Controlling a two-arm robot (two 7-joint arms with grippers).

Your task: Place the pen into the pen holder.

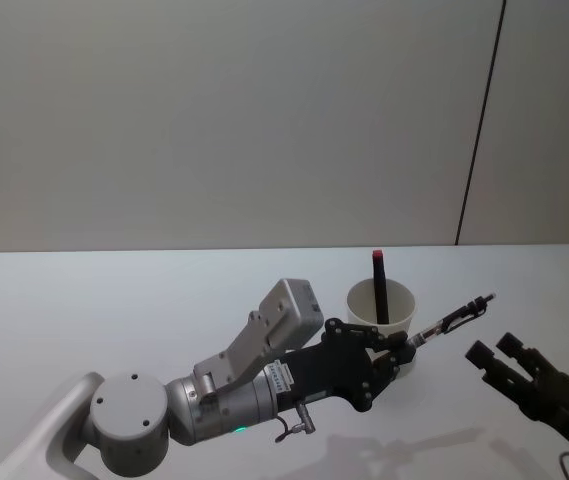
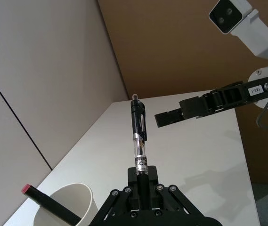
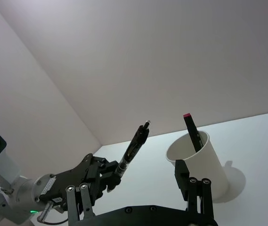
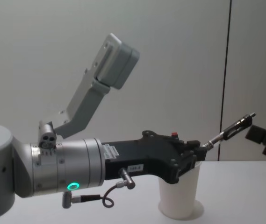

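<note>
Standing upright on the white surface, the pen holder is a plain white paper cup with a rolled rim. Inside it leans one dark stick-shaped item with a red tip, its red end poking up above the rim. The cup's interior is otherwise not readable.

Just beside the cup, on the side nearer the robot, the left gripper reaches in from the left, its jaws pinching the pen by its lower end. The pen is black with a clear barrel section and a clip, and it slants up and away to the right, its free end in the air past the cup's rim, not inside the cup.

The right gripper hangs at the right, apart from the pen's free end, holding nothing, its jaws spread with a gap between them.

From the chest view, the pen angles upward above the cup, and the cup's base rests on the surface. The left wrist view looks along the pen and shows lettering on its barrel, with the cup's rim beside the gripper. The right wrist view shows the cup from the far side, its shadow on the surface.
</note>
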